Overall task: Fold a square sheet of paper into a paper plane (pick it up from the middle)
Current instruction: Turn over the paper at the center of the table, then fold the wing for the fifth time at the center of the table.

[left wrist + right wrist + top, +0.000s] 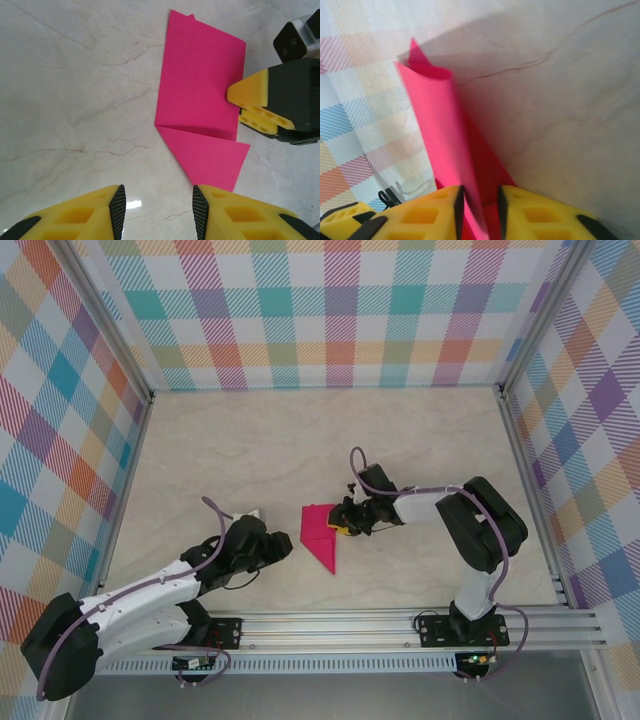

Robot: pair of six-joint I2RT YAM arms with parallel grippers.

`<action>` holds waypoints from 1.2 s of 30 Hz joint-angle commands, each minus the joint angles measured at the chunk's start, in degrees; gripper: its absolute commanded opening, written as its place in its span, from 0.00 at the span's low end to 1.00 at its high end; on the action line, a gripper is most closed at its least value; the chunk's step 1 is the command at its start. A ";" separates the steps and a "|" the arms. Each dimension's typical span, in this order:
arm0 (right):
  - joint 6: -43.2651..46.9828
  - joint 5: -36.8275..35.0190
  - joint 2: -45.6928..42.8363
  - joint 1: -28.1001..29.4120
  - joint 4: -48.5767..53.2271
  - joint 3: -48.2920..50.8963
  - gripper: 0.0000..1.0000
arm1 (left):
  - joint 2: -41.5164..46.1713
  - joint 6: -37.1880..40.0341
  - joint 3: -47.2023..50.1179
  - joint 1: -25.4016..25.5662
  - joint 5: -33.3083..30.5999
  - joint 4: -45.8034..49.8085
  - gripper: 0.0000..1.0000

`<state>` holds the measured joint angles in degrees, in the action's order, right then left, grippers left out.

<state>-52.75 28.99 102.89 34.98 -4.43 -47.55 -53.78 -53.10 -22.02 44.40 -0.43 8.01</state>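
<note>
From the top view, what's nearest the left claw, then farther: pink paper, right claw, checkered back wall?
From the left claw:
1. pink paper, just to its right.
2. right claw, on the paper's other side.
3. checkered back wall, far at the back.

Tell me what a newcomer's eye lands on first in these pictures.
The bright magenta-pink folded paper sheet at mid-table stands out against the pale marbled tabletop. The right gripper has its yellow fingers parted at its edge, with that edge raised, while the left gripper hovers open just beside it. Pastel plaid walls surround everything.
</note>
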 commanded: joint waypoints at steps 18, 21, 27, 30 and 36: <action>13.08 -2.66 -12.34 11.66 20.67 -6.55 0.13 | 0.78 -0.86 -0.63 -0.73 -1.24 2.70 0.43; 12.99 -1.45 -9.63 12.31 20.43 -7.69 0.15 | 0.01 -0.96 -1.23 -0.73 -1.59 3.71 0.43; 15.52 -2.59 -4.80 12.22 22.79 -10.01 0.16 | 0.78 -0.69 -0.93 -0.76 -0.46 3.12 0.43; 16.59 -3.09 -3.41 11.40 22.77 -10.06 0.16 | 0.12 -0.39 -0.80 -0.77 0.41 1.32 0.44; 16.03 -0.91 -3.29 8.76 18.03 -6.21 0.17 | -4.16 0.94 -2.69 -0.73 2.80 -0.47 0.44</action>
<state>-38.04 26.41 99.46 44.80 15.68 -55.48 -56.18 -53.10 -22.50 44.40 0.64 9.47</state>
